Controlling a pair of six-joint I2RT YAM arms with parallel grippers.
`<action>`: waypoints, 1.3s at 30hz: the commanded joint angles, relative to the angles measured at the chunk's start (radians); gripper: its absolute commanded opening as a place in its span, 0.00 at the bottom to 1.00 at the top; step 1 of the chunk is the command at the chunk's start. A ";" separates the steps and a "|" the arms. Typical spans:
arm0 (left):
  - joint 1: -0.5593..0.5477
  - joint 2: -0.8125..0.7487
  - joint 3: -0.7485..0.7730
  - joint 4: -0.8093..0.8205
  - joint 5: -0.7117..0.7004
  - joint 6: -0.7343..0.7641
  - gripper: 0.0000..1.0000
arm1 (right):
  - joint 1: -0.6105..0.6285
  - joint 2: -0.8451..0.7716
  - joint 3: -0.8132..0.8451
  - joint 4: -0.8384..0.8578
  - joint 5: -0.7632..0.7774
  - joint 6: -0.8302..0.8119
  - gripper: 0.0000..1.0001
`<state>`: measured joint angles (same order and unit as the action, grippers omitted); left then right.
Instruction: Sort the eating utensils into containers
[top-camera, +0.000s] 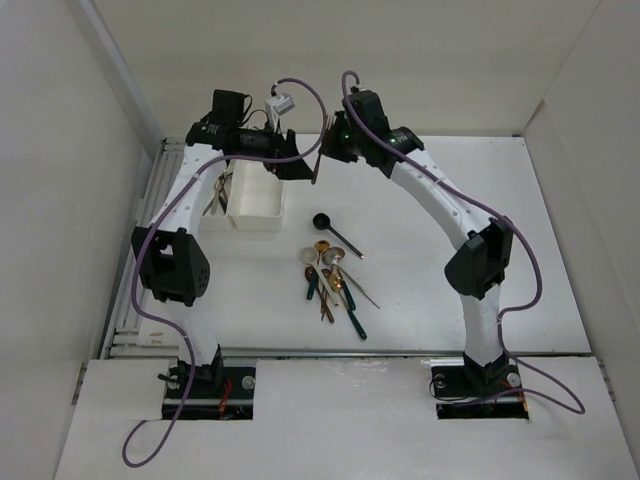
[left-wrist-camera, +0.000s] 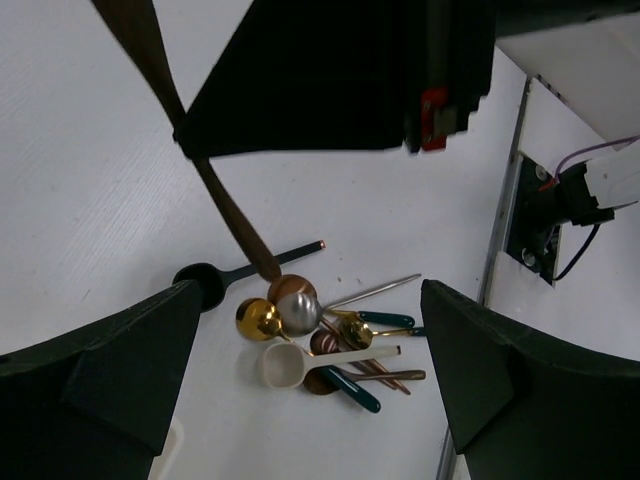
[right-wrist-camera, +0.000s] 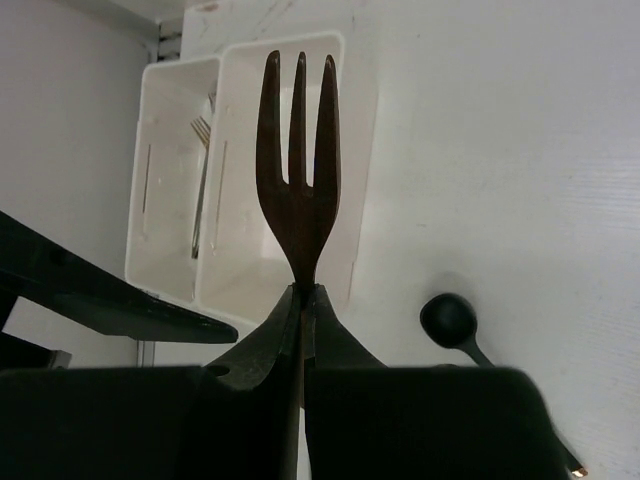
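Carrying a fork to its container is judged the step in hand. The right claw (right-wrist-camera: 300, 300) is clamped tight on the neck of a dark brown fork (right-wrist-camera: 298, 170), tines up. Past it, the farther white bin (right-wrist-camera: 150, 200) holds forks, so a handover to the left claw is called for. The left claw (left-wrist-camera: 308, 295) is spread wide, empty. Spoons (top-camera: 335, 280) lie piled on the table (top-camera: 450, 220).

No text, label, brand, number or sign can be read in any of the views.
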<state>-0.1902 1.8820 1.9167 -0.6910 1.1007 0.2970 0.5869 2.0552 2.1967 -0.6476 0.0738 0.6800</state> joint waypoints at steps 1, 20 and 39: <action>0.003 -0.029 -0.027 0.076 0.039 -0.071 0.90 | 0.036 -0.009 0.025 0.048 -0.049 0.036 0.00; -0.040 0.011 -0.084 0.143 -0.206 -0.136 0.00 | 0.067 -0.036 -0.057 0.147 -0.140 0.112 0.00; 0.199 0.057 -0.125 0.208 -1.197 -0.056 0.00 | 0.054 -0.020 -0.157 -0.136 -0.071 -0.272 0.91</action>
<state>0.0177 1.9163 1.8252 -0.5365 0.0734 0.1940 0.6365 2.0163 2.0487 -0.6785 -0.0444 0.5117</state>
